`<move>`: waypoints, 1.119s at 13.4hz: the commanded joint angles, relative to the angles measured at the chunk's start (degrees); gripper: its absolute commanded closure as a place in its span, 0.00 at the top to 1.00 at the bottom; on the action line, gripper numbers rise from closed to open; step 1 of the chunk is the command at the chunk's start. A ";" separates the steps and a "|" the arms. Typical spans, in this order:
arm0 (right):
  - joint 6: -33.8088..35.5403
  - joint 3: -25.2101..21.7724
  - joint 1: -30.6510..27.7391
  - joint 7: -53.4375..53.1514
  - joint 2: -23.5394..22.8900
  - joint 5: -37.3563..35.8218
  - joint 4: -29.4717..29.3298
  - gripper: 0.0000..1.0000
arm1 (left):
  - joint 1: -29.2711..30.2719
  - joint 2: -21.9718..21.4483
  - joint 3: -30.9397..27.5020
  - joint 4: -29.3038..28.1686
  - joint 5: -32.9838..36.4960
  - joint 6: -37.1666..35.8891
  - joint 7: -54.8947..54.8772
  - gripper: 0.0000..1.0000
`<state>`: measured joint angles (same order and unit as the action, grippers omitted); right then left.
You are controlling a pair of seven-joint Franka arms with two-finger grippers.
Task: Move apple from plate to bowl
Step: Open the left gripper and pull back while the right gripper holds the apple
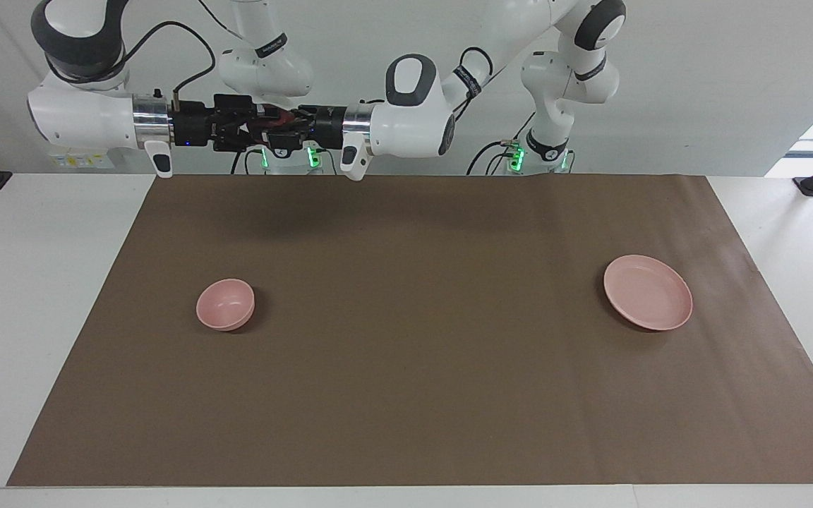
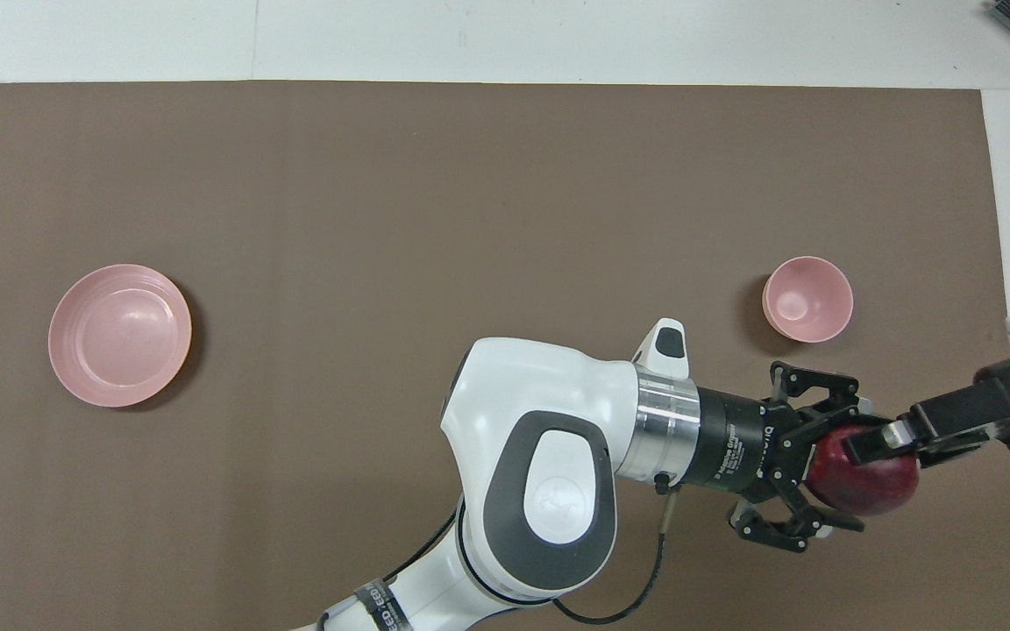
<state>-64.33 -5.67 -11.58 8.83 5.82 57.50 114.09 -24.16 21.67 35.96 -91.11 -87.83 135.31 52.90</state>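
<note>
My left hand (image 2: 807, 478): fingers spread wide around apple (image 2: 864, 482). My right hand (image 2: 878, 438): clamped on apple, frame's lower right.

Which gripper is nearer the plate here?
Left, slightly. Both meet at the raised apple, over the right arm's end of the table, well away from the plate. The left gripper is on the apple's plate-ward side; the right gripper comes from the table's end.
</note>
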 commanded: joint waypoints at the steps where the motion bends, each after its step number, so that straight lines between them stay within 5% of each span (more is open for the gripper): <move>1: 0.87 0.40 -0.55 -1.62 -2.13 -0.98 -3.70 0.00 | -1.06 0.39 -0.89 0.41 1.25 0.21 0.44 1.00; 8: 0.35 0.31 -1.16 -0.39 -4.42 -7.21 -7.92 0.00 | 5.79 -0.84 -1.77 -4.42 2.39 -1.01 1.24 1.00; 15: -11.94 2.76 1.03 6.90 -8.99 -28.02 -14.25 0.00 | 14.22 -0.40 -1.95 -5.65 23.03 -4.09 1.15 1.00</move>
<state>-73.94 -4.76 -11.44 14.25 -1.43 34.25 102.85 -12.36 21.93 33.77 -95.62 -69.38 132.84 53.49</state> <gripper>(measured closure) 0.119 0.000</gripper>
